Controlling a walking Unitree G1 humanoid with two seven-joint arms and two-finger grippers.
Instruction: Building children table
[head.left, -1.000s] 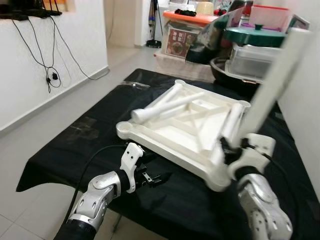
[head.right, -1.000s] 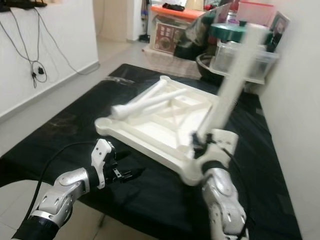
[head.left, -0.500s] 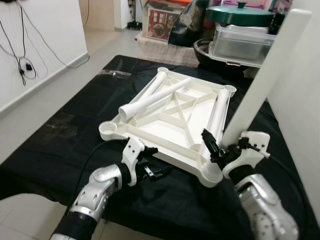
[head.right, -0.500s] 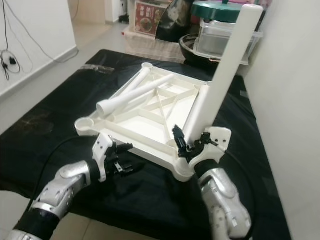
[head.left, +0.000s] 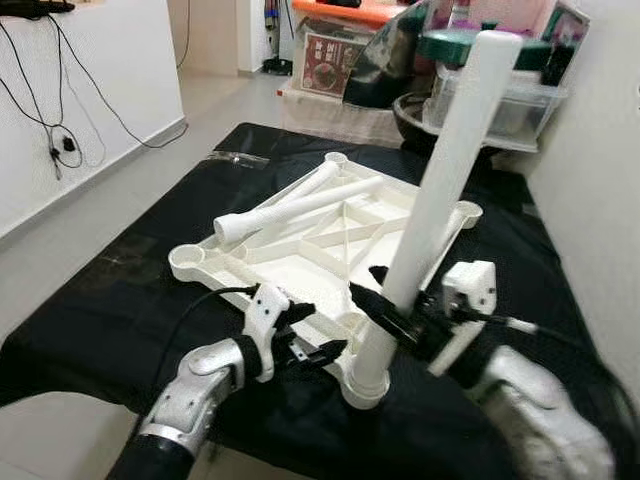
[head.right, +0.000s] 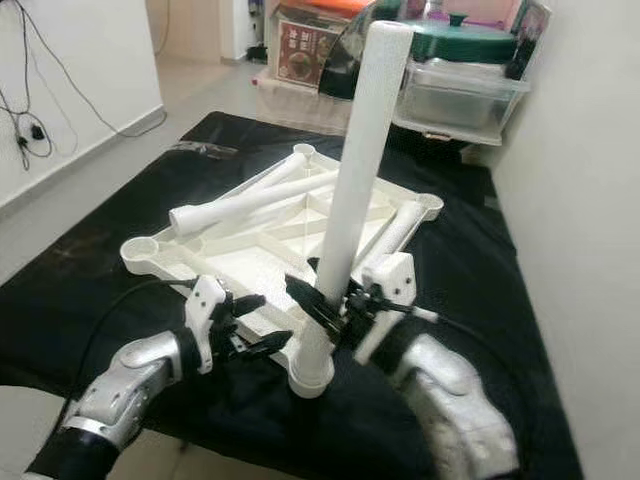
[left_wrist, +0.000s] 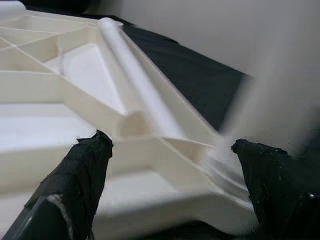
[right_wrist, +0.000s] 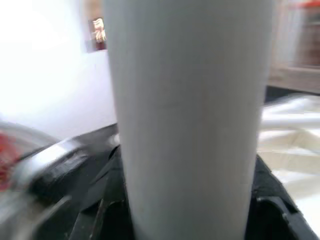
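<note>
White table leg (right_wrist: 190, 115) upright, close to the camera, blurred. Black fingers (right_wrist: 272, 200) of the right gripper (right_wrist: 192, 200) sit on both sides of its lower part, clamped on it. White tabletop frame (right_wrist: 292, 145) at 3 o'clock. Blurred grey object at 8 o'clock, cannot identify.

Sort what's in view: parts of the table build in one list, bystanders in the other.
Job:
- upturned white tabletop
- upright leg, gripped by right gripper
- loose legs lying on the tabletop
- left gripper, open at the tabletop's near edge

Lying about:
- black cloth
- green-lidded pot
- clear tub
- wall cables
</note>
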